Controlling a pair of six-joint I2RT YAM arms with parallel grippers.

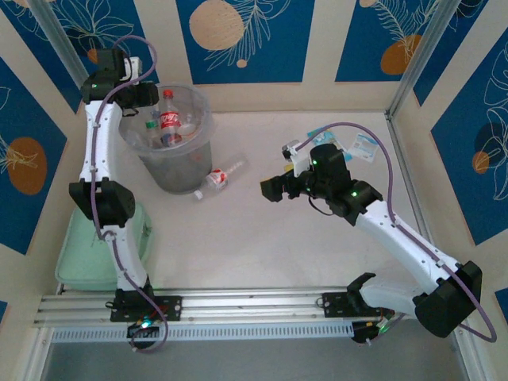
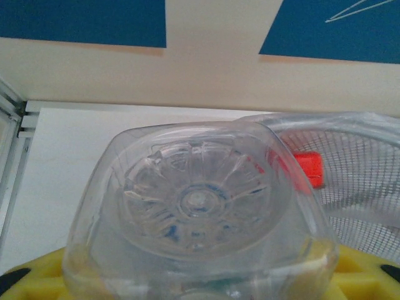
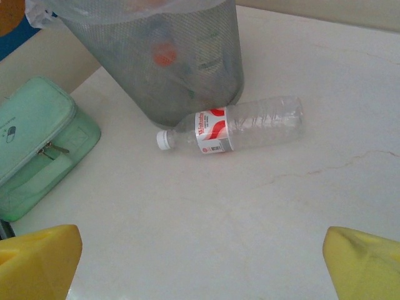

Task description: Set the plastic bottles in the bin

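My left tool [image 2: 200, 284] pinches a clear bottle [image 2: 197, 206] at the rim of the bin [image 2: 365, 156], with its ribbed base toward the camera. My right tool [image 3: 200, 262] is spread wide above the surface [image 3: 187, 212]. Ahead of it a second bottle [image 3: 240, 128], with white cap and red-and-white label, lies on its side just beside the bin's foot. A pale green pouch [image 3: 37, 144] lies near.
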